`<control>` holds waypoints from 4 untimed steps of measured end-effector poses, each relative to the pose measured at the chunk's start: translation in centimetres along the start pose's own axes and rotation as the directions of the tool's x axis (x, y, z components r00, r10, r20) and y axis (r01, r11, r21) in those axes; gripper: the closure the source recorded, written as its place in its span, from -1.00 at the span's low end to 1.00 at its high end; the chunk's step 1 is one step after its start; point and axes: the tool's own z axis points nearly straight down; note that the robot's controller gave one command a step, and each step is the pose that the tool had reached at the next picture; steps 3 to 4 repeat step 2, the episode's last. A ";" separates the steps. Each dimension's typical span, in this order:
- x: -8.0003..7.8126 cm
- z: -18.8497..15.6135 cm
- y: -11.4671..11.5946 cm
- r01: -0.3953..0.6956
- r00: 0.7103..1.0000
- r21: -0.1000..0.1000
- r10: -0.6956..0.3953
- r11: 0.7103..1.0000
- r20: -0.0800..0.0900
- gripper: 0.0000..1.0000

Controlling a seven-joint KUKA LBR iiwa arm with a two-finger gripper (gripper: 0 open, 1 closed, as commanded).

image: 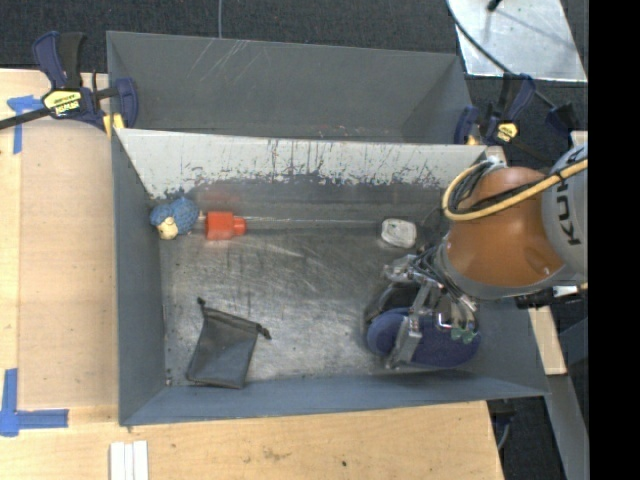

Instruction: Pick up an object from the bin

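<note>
Grey metal bin (140, 268), scuffed floor. Item: dark blue rounded thing (447, 354), lower-right corner of the view, long axis along the lower wall. Gripper (422, 328) directly over its middle; opening cannot be told. Dark grey pouch (225, 353) well apart, left.

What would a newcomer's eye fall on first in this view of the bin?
The arm's orange cover at the right, with the gripper beneath it over a dark blue rounded thing in the near right corner of the bin. Then the orange cap beside a small blue toy at the far left, and a dark grey pouch at the near left.
</note>
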 end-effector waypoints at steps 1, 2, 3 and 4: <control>0.0 0.0 0.0 0.000 1.000 0.001 0.000 1.000 0.000 1.00; -5.5 -13.4 -3.1 0.015 0.999 0.020 -0.014 1.000 -0.029 1.00; -5.5 -13.4 -3.1 0.015 0.999 0.020 -0.014 1.000 -0.029 1.00; -5.5 -13.4 -3.1 0.015 0.999 0.020 -0.014 1.000 -0.029 1.00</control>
